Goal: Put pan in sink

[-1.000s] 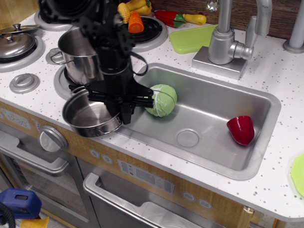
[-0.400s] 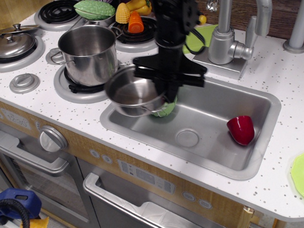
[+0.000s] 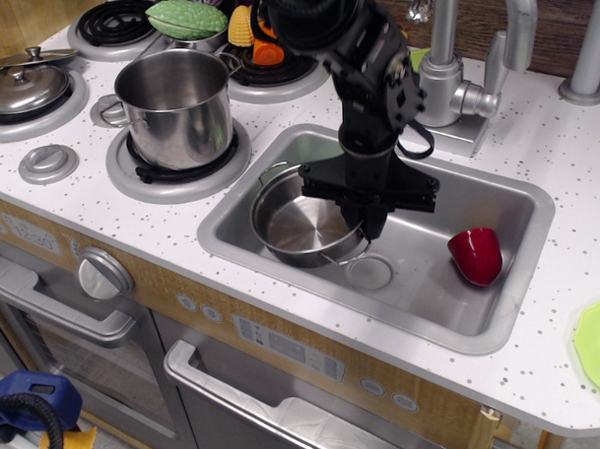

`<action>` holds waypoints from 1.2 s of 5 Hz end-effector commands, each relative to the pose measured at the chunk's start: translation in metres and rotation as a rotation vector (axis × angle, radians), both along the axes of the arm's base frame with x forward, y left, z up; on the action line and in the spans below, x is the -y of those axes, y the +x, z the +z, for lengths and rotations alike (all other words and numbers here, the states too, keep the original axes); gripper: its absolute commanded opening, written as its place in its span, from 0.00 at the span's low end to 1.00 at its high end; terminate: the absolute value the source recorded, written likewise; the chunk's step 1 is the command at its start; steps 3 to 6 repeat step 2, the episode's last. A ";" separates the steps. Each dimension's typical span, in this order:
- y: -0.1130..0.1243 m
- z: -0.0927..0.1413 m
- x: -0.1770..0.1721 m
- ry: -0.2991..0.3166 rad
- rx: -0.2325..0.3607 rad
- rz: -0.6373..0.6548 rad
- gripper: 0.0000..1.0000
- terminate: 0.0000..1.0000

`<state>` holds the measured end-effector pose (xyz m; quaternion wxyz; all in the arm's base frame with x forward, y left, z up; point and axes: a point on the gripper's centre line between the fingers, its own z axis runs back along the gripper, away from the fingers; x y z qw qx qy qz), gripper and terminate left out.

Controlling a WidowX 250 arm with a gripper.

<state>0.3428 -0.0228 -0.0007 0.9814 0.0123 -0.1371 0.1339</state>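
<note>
The pan [image 3: 298,225], shallow, round and shiny steel, sits low in the left part of the sink [image 3: 436,299], slightly tilted, with one wire handle toward the drain [image 3: 369,272]. My black gripper [image 3: 368,218] reaches straight down and is shut on the pan's right rim. The arm hides the middle of the sink's back wall.
A red cup [image 3: 476,255] lies in the sink at the right. A tall steel stockpot [image 3: 173,106] stands on the burner left of the sink. A small lidded pot [image 3: 19,86] is at far left. The faucet [image 3: 453,76] rises behind the sink. Toy vegetables [image 3: 186,19] lie at the back.
The gripper carried the pan from the counter's front edge, right over the sink rim, and lowered it into the basin. The green cabbage seen earlier in the sink is now hidden.
</note>
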 end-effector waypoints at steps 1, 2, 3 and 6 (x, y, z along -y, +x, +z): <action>0.005 0.009 0.006 -0.005 0.053 -0.014 1.00 0.00; 0.005 0.009 0.006 -0.005 0.053 -0.014 1.00 1.00; 0.005 0.009 0.006 -0.005 0.053 -0.014 1.00 1.00; 0.005 0.009 0.006 -0.005 0.053 -0.014 1.00 1.00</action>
